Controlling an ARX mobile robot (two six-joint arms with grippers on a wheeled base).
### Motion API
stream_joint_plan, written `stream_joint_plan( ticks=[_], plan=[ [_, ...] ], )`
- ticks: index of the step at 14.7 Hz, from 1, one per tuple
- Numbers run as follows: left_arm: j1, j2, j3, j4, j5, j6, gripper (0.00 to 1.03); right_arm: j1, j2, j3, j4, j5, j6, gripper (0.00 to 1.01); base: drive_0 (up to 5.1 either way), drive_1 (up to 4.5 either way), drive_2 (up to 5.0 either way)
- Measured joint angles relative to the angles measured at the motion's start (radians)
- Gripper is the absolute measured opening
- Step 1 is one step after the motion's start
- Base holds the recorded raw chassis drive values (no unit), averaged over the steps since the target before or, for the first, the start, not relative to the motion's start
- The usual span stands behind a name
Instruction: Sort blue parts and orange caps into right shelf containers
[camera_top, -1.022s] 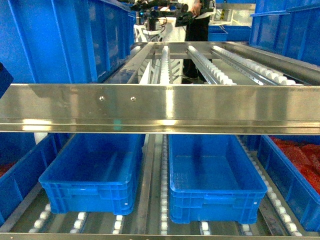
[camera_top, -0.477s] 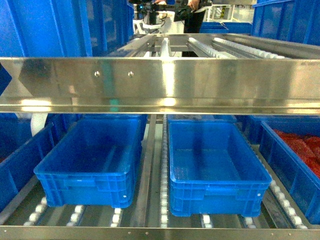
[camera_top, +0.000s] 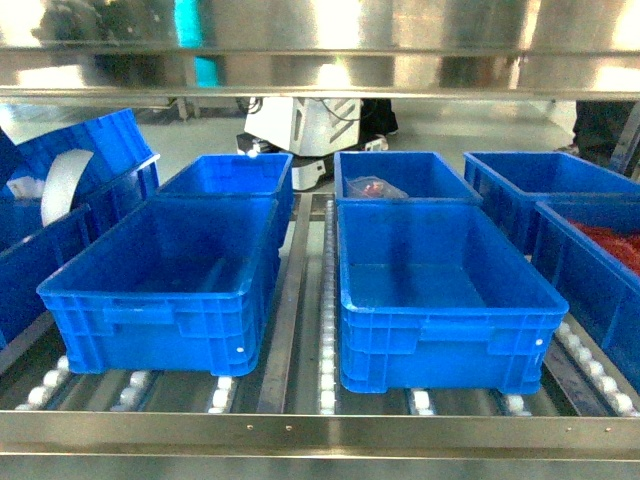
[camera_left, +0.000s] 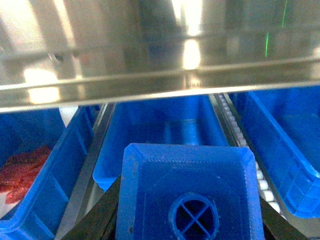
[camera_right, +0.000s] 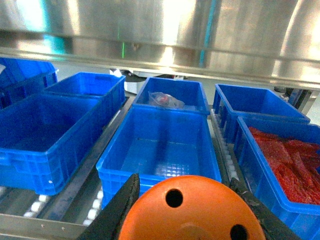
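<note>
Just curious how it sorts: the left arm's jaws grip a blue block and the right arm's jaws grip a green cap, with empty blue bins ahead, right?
Not quite: the cap between the right arm's jaws is orange, not green, as the right wrist view shows. The left jaws do grip the blue block, and empty blue bins do sit ahead.

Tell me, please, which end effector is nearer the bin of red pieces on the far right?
Right. The right end effector faces the neighbouring bin, beside the red-filled bin; the left end effector faces bins further left.
</note>
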Motion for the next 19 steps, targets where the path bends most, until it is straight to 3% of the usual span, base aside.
stream_joint_plan(
  ticks=[19],
  plan=[
    [0.0, 0.0, -0.002, -0.001, -0.001, 0.0, 0.44, 0.0, 0.0, -0.001, 0.001, 0.0, -0.003, 0.44, 0.0, 0.0, 0.0]
  ],
)
